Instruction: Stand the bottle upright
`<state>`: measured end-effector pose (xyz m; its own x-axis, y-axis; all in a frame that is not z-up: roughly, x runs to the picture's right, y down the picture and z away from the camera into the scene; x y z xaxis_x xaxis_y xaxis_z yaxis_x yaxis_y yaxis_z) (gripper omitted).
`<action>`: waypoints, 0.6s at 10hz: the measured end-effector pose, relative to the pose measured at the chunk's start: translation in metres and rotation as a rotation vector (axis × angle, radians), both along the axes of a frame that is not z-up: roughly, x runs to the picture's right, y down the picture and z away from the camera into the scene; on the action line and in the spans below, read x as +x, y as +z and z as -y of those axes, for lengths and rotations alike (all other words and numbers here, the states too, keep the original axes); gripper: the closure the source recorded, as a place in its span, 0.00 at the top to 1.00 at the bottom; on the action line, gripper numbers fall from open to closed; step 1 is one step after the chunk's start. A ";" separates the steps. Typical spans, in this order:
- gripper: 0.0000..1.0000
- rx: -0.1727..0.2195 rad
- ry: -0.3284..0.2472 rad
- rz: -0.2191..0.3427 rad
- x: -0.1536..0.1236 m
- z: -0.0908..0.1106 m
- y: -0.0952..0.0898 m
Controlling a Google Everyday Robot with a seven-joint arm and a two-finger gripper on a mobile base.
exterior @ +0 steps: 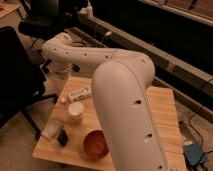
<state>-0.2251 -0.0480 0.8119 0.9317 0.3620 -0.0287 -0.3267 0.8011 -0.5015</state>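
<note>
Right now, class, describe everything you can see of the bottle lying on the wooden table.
The bottle is small, slim and whitish-cream, plastic by its look, with a pale label bearing faint dark marks. It lies on its side on the wooden table, toward the far left corner, slanting across the picture. Only the tabletop seems to touch it. The white cup stands just in front, apparently apart. The gripper hangs behind it, over the table's far edge, not on the bottle.
</note>
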 end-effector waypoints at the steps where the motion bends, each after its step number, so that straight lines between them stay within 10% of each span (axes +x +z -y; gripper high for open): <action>1: 0.65 0.001 0.002 -0.003 0.003 0.001 0.001; 6: 0.65 0.005 -0.002 0.003 0.002 0.001 0.001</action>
